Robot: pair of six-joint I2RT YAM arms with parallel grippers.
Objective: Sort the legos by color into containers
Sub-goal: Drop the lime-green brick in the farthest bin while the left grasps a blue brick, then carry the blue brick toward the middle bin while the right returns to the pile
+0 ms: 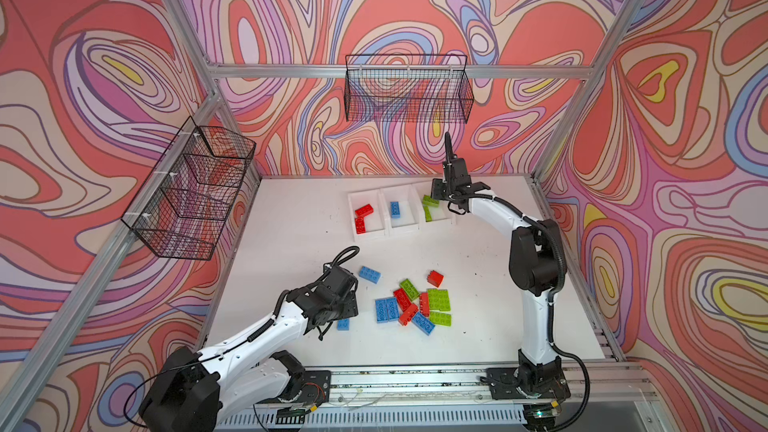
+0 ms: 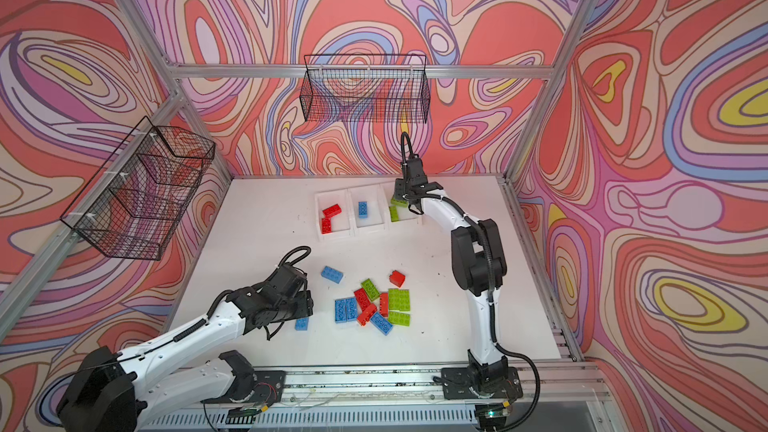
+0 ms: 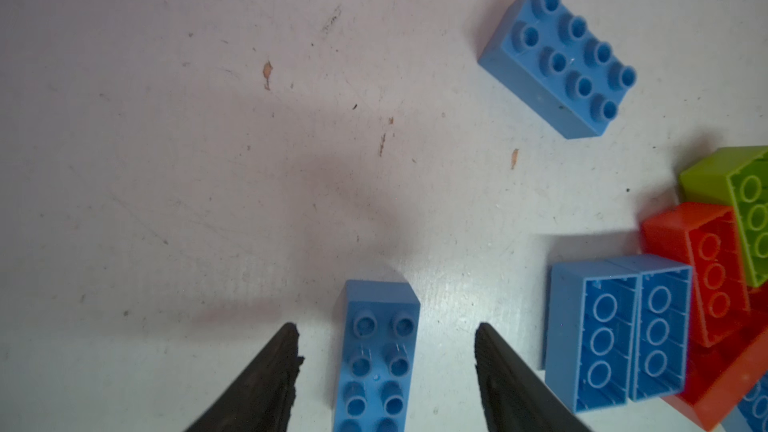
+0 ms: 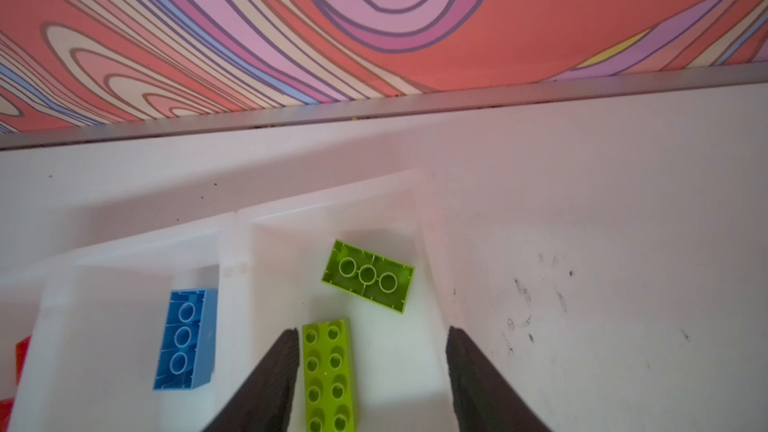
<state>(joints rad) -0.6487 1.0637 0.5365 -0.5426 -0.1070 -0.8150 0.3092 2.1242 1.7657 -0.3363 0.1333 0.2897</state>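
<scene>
Three joined white containers (image 1: 370, 236) stand at the back of the table. The left one holds two red legos (image 1: 364, 210), the middle one a blue lego (image 4: 185, 340), the right one two green legos (image 4: 368, 276). My right gripper (image 4: 372, 331) hangs open over the right container, with a studs-up green lego (image 4: 328, 376) lying below, close to one finger. My left gripper (image 3: 386, 328) is open and low over the table, its fingers either side of a blue lego (image 3: 376, 359) without touching it. A mixed pile of legos (image 1: 415, 305) lies mid-table.
A single blue brick (image 1: 369, 274) and a red one (image 1: 434, 278) lie apart from the pile. Two upside-down blue bricks (image 3: 619, 334) sit close beside my left gripper. Black wire baskets hang on the back wall (image 1: 409, 89) and the left wall (image 1: 191, 193).
</scene>
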